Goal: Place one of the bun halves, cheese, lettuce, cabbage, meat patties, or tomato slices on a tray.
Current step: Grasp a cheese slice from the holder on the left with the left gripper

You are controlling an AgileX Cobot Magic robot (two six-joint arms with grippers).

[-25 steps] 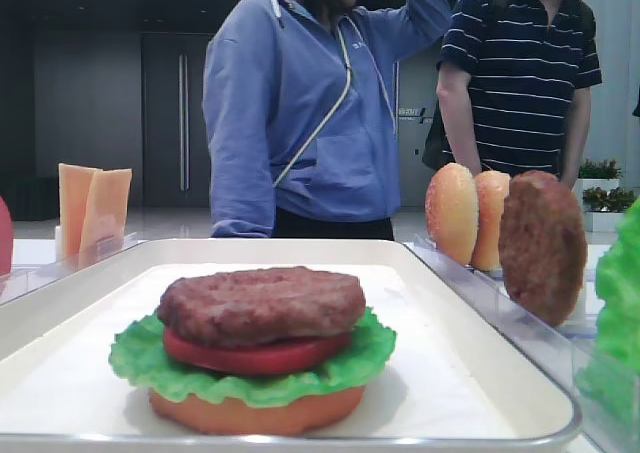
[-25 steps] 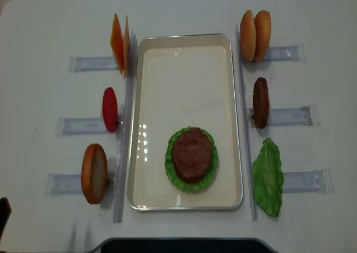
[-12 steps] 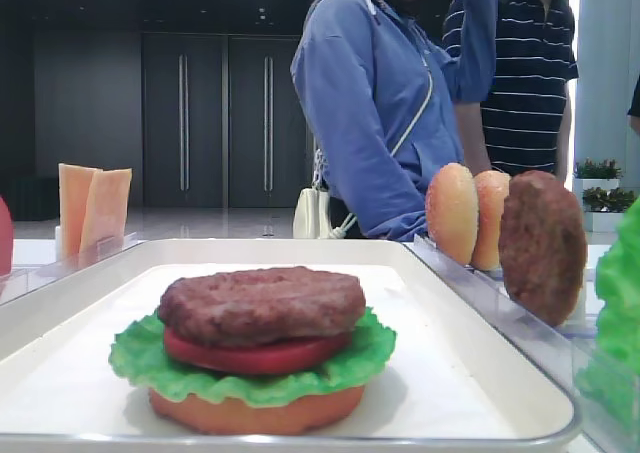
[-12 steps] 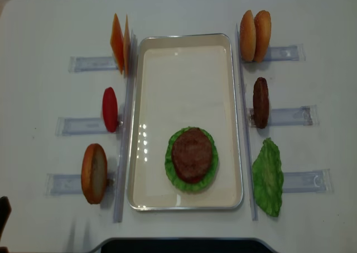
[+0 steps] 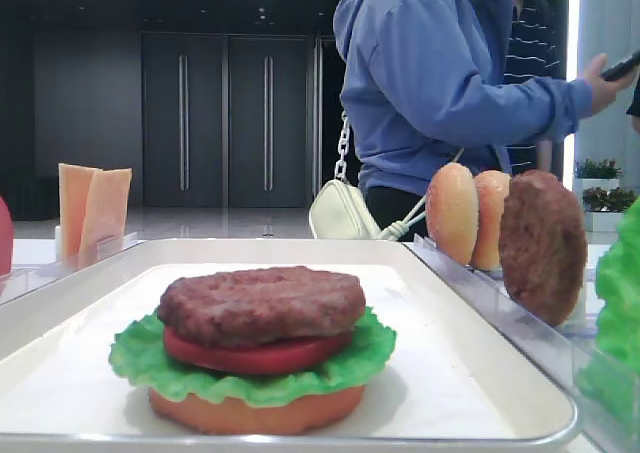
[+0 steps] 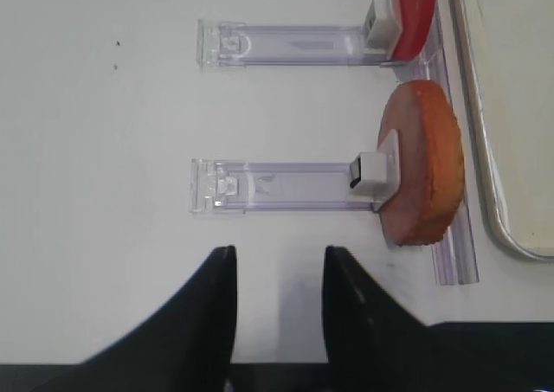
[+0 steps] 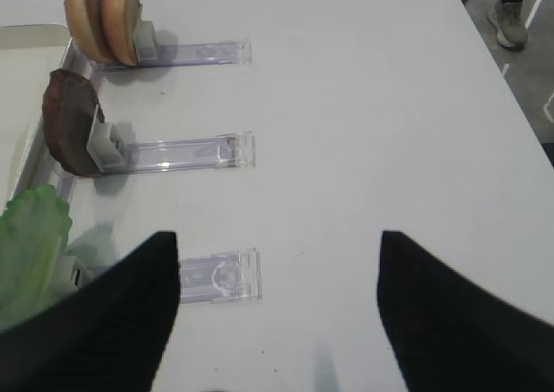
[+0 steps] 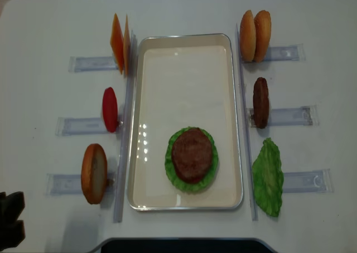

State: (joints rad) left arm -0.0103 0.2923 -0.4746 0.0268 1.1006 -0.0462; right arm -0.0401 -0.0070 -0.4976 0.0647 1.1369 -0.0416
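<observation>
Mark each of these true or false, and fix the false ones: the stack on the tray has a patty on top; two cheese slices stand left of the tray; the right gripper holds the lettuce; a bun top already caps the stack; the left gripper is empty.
1. A meat patty tops the stack on the tray. True.
2. Two cheese slices stand left of the tray. True.
3. The right gripper holds the lettuce. False: its jaws are open and empty, with the lettuce off to one side.
4. A bun top caps the stack. False: the patty is uncovered.
5. The left gripper is empty. True.
</observation>
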